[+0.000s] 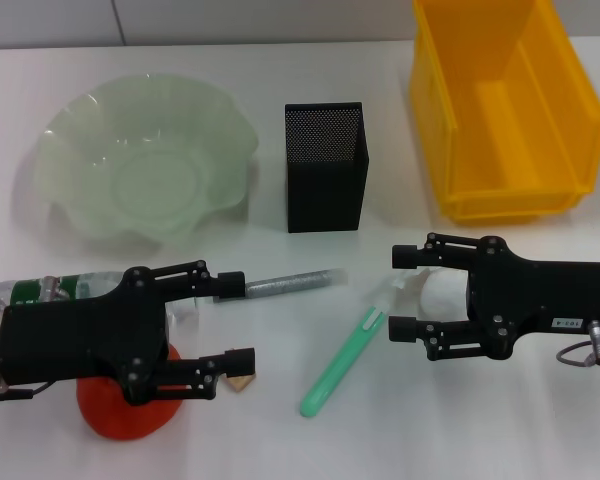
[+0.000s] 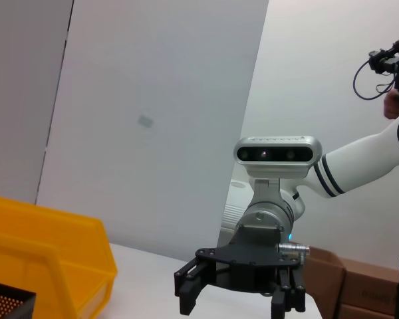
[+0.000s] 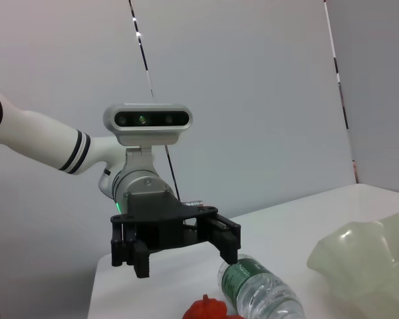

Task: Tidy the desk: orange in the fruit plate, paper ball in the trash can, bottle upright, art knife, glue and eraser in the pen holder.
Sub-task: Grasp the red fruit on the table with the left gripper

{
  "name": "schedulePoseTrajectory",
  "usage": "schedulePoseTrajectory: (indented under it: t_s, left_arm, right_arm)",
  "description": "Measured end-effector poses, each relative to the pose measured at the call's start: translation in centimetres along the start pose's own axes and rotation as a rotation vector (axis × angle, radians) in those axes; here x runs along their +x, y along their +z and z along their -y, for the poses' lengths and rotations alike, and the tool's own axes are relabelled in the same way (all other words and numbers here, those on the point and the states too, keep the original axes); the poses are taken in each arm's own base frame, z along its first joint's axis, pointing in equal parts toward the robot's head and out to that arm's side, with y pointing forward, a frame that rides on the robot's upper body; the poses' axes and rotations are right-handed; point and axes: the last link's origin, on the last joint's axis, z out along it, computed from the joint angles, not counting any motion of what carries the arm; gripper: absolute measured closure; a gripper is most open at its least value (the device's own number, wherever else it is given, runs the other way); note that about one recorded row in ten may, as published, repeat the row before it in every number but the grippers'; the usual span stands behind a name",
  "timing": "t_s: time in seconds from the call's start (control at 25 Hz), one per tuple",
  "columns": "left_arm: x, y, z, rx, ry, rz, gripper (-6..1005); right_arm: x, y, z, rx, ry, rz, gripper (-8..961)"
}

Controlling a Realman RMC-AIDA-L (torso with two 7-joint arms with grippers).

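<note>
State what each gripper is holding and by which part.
Nothing is held. The left gripper hangs open above the orange and bottle; the right gripper is open beside the paper ball.

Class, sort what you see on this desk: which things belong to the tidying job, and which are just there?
Job: orange, fruit plate, paper ball, trash can, bottle, eraser, pen holder, art knife, glue.
Just there: nothing else on the desk.
</note>
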Motion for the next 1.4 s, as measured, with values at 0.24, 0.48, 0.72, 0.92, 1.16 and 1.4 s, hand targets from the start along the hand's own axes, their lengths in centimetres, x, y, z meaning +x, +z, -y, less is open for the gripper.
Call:
schedulePoseTrajectory:
  t_s: [0.24, 0.48, 0.72, 0.92, 1.16, 1.4]
  left_arm:
    - [0.0, -0.1, -0.1, -0.001, -0.003, -0.004, 221]
    - [0.0, -0.2, -0.3, -0.004, -0.004, -0.010, 225]
    - [0.0, -0.6, -0.4, -0.004, -0.005, -0.009, 228]
    - [0.2, -1.7, -0.4, -0.010, -0.002, 0.013, 231]
    - [-0.6, -3.8, -0.7, -0.002, -0.011, 0.105, 234]
    - [-1.2, -4.9, -0.9, 0.020, -0.004, 0.167, 238]
  right_arm:
    - [0.0, 0.1, -0.1, -0.007, 0.000, -0.004, 137]
    - [0.1, 0.1, -0.1, -0.009, -0.001, -0.007, 139]
    - [0.1, 0.1, -0.1, -0.006, 0.001, -0.008, 141]
    - [0.1, 0.1, -0.1, -0.007, 0.000, -0.008, 142]
    - [0.1, 0.1, -0.1, -0.008, 0.000, -0.007, 144]
    - [0.1, 0.1, -0.1, -0.009, -0.002, -0.009, 146]
